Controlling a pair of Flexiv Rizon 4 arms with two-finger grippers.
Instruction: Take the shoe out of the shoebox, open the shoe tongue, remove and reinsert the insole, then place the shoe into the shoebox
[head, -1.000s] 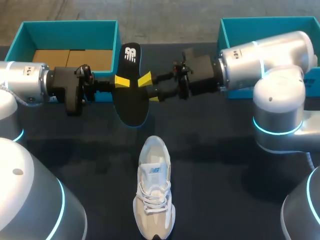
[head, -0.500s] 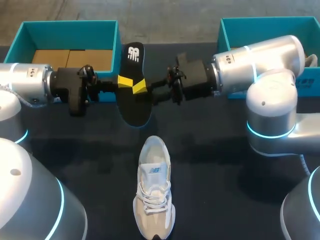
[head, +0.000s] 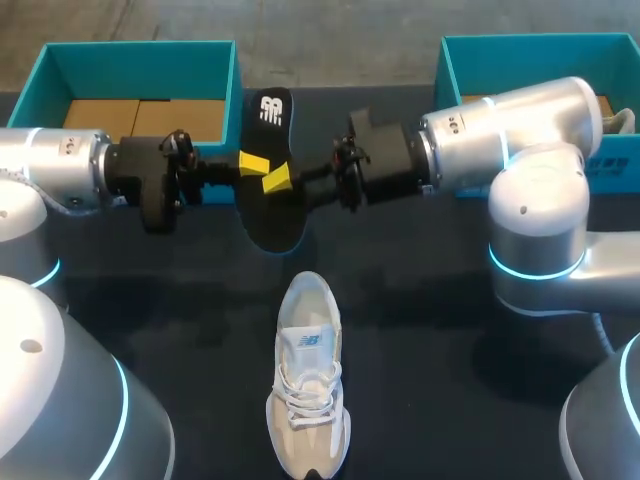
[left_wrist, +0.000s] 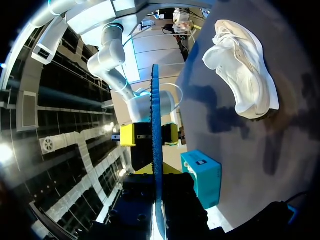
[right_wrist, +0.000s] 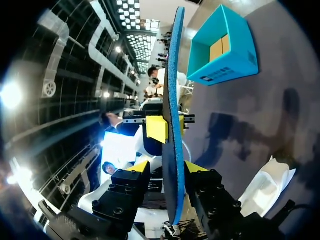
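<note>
Insole: the black insole (head: 270, 215) hangs in the air over the far half of the tabletop (head: 420, 330). I look down on its broad face in the head view. Both wrist views catch it edge-on.
Long axis: it runs from far to near, with the logo heel end toward the back edge and the wider toe end toward me.
Left jaws: my left gripper (head: 252, 162) comes in level from the left and is pinching the insole across its thickness at mid-length.
Right jaws: my right gripper (head: 275, 180) meets it from the opposite side at nearly the same spot. Its jaws are spread and straddle the insole, with a sliver of gap showing on one face.
Shoe: the white shoe (head: 308, 390) lies on the tabletop, nearer to me than the insole, below it and well apart from both grippers.
Line-up: the shoe's heel and mouth face the insole and its toe faces me, so the two lie almost on one line and point the same way.
Nearer arm: neither. Both sit at the insole's waist, level with each other.
What the move turns on: as I judge it, the insole's toe end must tip down and travel toward me into the shoe's mouth.
Shoebox: the teal shoebox (head: 60, 65) waits at the far left.
</note>
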